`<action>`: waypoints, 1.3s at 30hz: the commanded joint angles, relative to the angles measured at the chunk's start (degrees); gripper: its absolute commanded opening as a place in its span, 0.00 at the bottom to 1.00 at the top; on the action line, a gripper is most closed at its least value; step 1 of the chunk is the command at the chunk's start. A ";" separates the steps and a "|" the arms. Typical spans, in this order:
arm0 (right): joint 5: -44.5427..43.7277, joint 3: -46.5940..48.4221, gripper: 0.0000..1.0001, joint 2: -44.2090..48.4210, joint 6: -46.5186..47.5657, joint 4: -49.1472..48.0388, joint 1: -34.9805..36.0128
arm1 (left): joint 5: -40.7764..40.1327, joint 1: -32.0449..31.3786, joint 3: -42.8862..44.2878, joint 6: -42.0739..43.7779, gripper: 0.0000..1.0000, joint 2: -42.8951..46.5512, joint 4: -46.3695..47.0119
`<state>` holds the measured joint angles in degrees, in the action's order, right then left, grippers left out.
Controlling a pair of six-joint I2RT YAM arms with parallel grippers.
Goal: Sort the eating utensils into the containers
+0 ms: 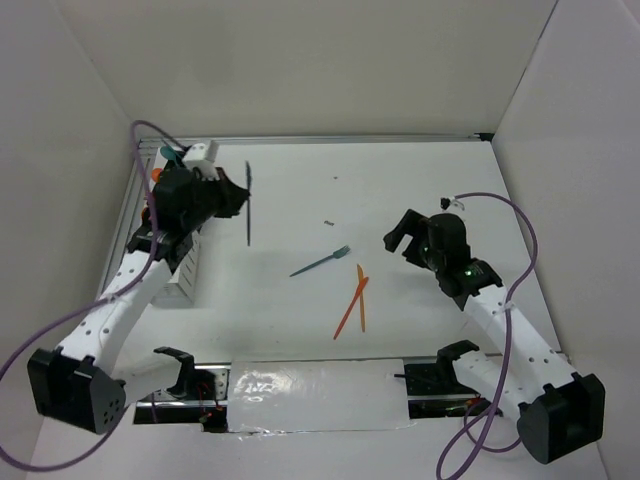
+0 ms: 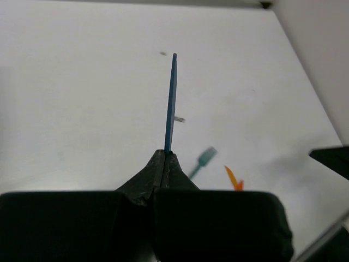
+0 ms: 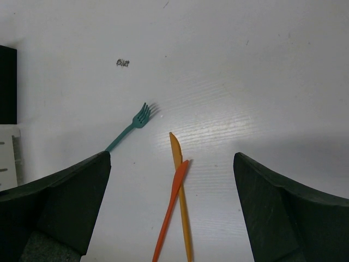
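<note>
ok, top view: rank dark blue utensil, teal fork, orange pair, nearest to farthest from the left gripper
1. dark blue utensil: held in the left gripper.
2. teal fork: to its right, centre of view.
3. orange pair: farther right, lower in view.

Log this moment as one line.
left tool: shut on dark blue utensil | right tool: open | teal fork, orange pair: on table

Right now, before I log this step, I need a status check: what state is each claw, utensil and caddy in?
Left claw: shut on the dark blue utensil.
Dark blue utensil: clamped near its middle, crosswise to the fingers.
Right claw: open, empty.
Teal fork: lying loose on the table.
Orange knives: lying crossed on the table.
White caddy: standing; contents hidden.
</note>
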<state>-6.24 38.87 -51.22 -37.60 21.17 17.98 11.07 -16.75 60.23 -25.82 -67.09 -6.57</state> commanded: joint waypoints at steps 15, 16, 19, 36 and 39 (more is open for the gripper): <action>3.95 3.67 1.00 -9.15 3.50 -9.56 -1.01 | -23.99 35.55 -20.93 9.56 0.03 28.15 19.39; 3.95 4.19 1.00 -10.81 3.59 -10.18 -0.93 | -23.90 36.26 -22.85 9.56 0.02 29.11 20.44; 5.09 5.42 1.00 -12.58 4.12 -10.88 -0.93 | -22.07 38.90 -25.85 8.51 0.02 30.00 20.99; 5.10 5.42 1.00 -15.40 3.51 -11.94 -1.01 | -16.95 39.87 -35.08 3.33 0.03 34.83 16.59; 5.10 4.90 1.00 -14.96 3.06 -11.94 -1.01 | -17.84 39.87 -35.88 2.53 0.09 34.92 16.50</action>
<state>-0.82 42.39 -67.13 -34.24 12.51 17.34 -6.63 22.76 24.95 -21.65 -32.82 8.32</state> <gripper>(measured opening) 0.999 0.063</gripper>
